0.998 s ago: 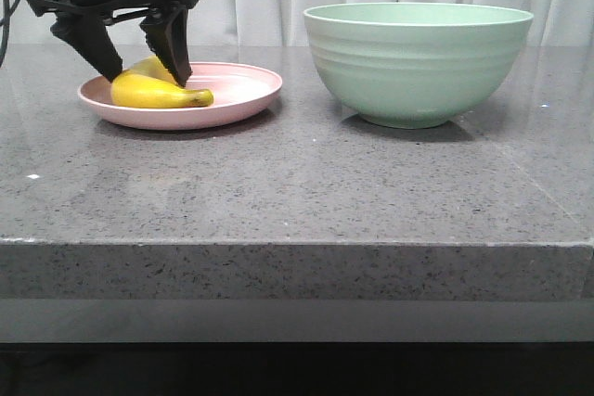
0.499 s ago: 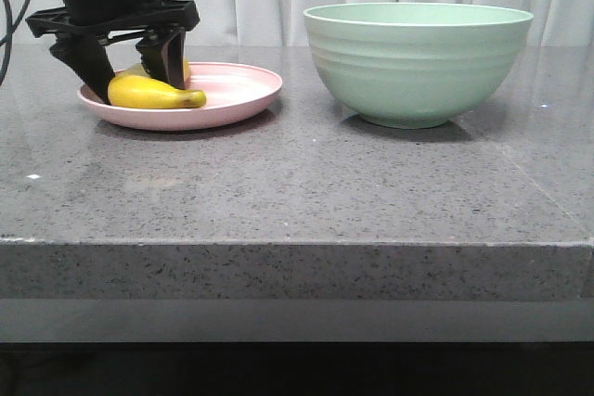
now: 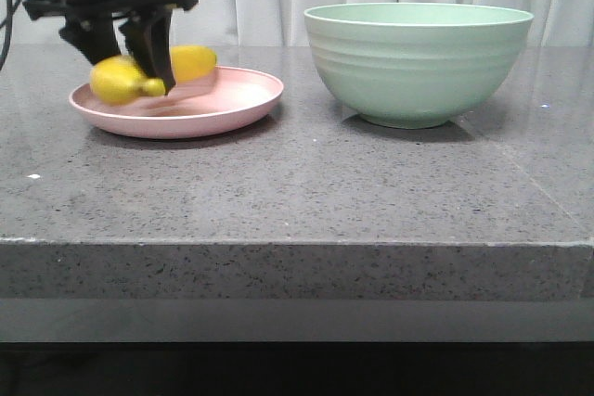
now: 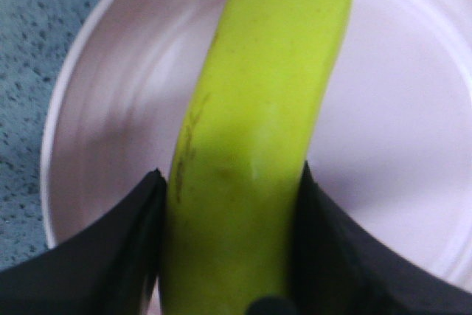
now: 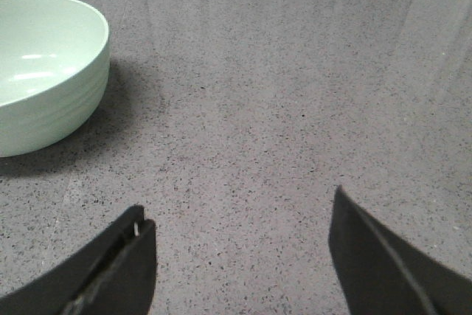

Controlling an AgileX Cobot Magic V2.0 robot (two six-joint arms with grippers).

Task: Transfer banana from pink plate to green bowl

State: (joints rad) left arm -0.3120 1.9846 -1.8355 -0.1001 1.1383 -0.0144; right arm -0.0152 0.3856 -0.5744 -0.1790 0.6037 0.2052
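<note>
Where it hangs just above the pink plate (image 3: 218, 99), the banana (image 3: 190, 62) is clamped mid-length in the left gripper (image 3: 130, 67) jaws, motion-blurred. Green bowl (image 3: 418, 62) stands apart to the right on the grey worktop (image 3: 297, 192). Right gripper (image 5: 240, 256) jaws spread wide, holding nothing, beside the bowl.

banana (image 3: 190, 62) lifted off pink plate (image 3: 232, 99)

Yellow banana (image 3: 190, 63) above pink plate (image 3: 232, 99), green bowl (image 3: 418, 62) beside
</note>
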